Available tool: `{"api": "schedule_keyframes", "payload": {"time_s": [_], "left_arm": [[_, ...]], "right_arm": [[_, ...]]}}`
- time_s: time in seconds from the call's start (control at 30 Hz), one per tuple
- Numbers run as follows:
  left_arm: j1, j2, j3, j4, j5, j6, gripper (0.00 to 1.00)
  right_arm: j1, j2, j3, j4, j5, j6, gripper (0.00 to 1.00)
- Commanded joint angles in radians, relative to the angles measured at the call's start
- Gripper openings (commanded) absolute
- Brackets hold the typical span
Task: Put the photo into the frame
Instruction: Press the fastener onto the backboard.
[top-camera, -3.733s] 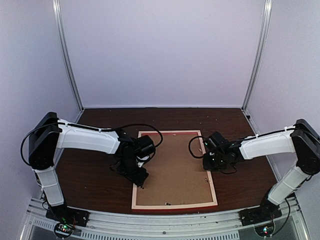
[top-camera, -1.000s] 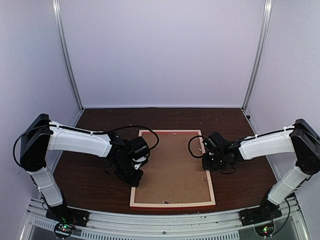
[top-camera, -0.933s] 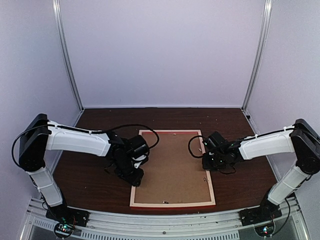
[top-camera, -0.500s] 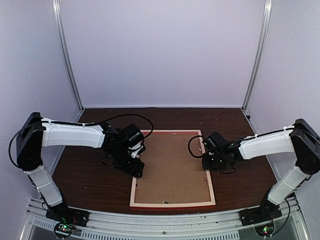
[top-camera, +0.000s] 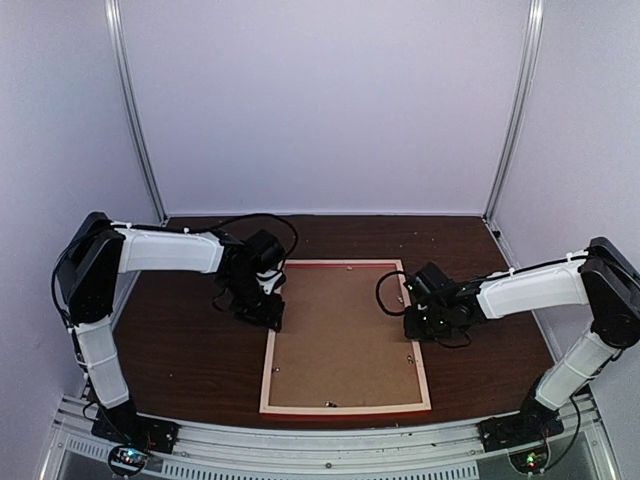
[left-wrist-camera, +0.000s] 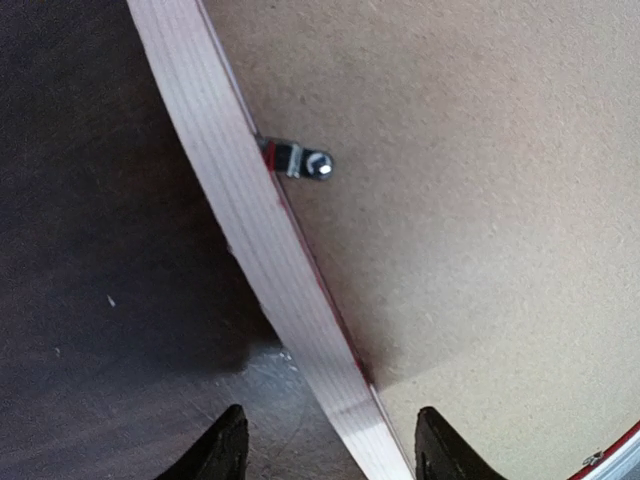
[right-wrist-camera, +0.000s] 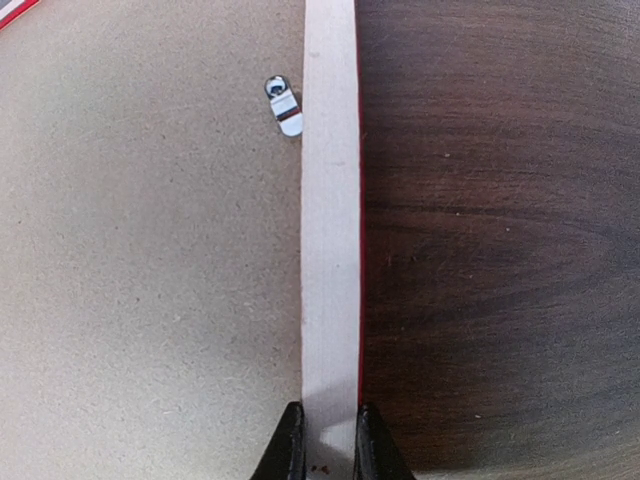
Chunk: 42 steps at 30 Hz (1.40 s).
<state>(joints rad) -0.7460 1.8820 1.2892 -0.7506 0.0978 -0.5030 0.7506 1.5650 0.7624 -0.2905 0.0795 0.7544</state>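
frame (top-camera: 346, 407) back up | right tool (right-wrist-camera: 322, 445) pinches rail | left tool (left-wrist-camera: 335, 455) agape

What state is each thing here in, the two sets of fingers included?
frame: lying flat, back up.
board: sitting inside the frame.
left clip: turned across to the rail.
right clip: turned along the rail.
left fingers: open, astride the rail.
right fingers: shut on the rail.

frame (left-wrist-camera: 262, 270) cropped in both wrist views; front face hidden
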Motion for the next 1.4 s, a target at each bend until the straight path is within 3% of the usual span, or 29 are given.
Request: {"api": "schedule_keyframes", "payload": {"time_s": [0.0, 0.57, 0.97, 1.37], "left_arm": [[0.029, 0.047, 0.054, 0.008, 0.036, 0.028, 0.53], [0.028, 0.079, 0.034, 0.017, 0.011, -0.003, 0.3], [0.028, 0.005, -0.081, 0.086, -0.033, -0.105, 0.23], [0.028, -0.014, -0.104, 0.112, -0.051, -0.15, 0.19]], "right_arm": [[0.021, 0.028, -0.013, -0.059, -0.041, 0.024, 0.0], [0.07, -0.005, -0.01, -0.086, -0.041, 0.061, 0.01], [0.07, -0.05, 0.081, -0.223, -0.06, -0.006, 0.28], [0.105, -0.125, 0.063, -0.292, -0.148, -0.029, 0.58]]}}
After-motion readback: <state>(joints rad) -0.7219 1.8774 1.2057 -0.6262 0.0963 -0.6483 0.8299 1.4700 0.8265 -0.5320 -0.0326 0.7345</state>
